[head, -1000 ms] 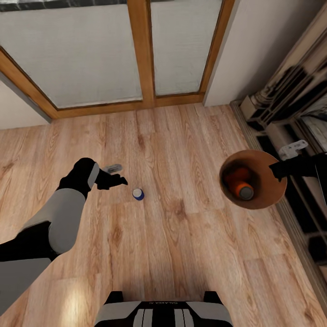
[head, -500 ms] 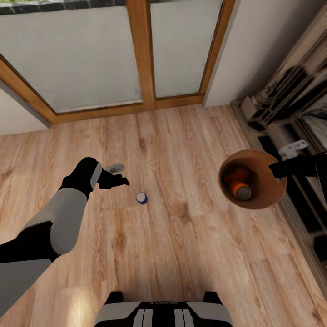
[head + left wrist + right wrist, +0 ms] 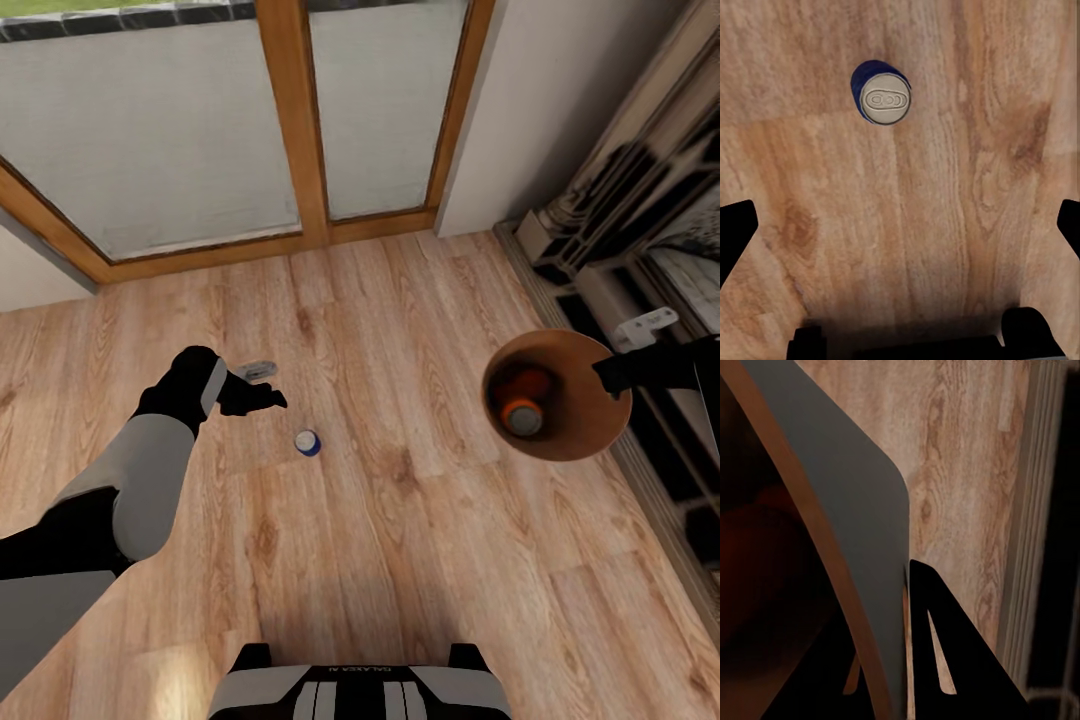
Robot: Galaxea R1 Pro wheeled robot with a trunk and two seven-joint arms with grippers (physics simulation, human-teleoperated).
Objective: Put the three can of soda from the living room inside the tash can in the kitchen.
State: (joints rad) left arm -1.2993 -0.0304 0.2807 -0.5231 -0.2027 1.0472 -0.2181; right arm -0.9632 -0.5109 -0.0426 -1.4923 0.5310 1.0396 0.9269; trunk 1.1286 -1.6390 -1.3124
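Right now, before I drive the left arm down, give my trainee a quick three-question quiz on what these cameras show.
1. True or false: the dark blue can stands upright on the wood floor.
2. What grips the bin by its rim?
A. the left gripper
B. the right gripper
C. nothing
3. Fill in: the can with the orange body lies inside the ____.

Key:
1. True; the left wrist view looks straight onto its grey top, clear of the open fingers.
2. B; the right wrist view shows a finger against the bin wall.
3. bin
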